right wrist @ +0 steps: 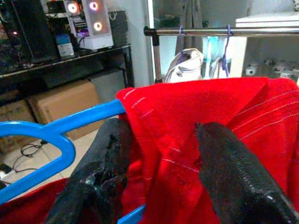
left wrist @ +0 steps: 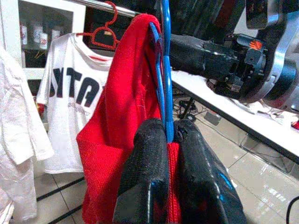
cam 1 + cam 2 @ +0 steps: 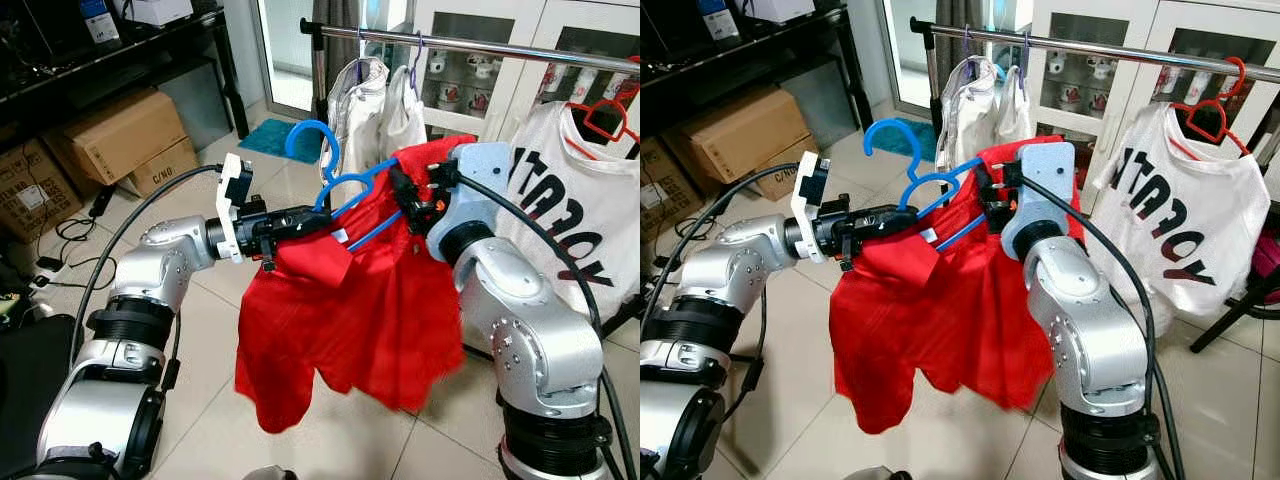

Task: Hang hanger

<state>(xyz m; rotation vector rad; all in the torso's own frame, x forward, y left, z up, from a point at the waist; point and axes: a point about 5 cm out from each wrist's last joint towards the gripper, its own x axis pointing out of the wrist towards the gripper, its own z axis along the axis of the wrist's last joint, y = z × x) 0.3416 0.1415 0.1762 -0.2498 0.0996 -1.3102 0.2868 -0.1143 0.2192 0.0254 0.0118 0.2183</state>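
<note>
So the left gripper (image 3: 300,222) is pinching the blue hanger (image 3: 335,185) tight, the right gripper (image 1: 163,163) is open around the red shirt (image 3: 350,310) on it, and the left is holding it low before the rail (image 3: 480,45), not hanging yet.

Blue hanger (image 3: 330,180) carries red shirt (image 3: 350,320); beside it, white shirt (image 3: 575,205) with black lettering on red hanger (image 3: 608,118).

Head stereo pair looking forward-down at clothes rail (image 3: 480,45), both wrist cameras close behind fingers, facing same rail
</note>
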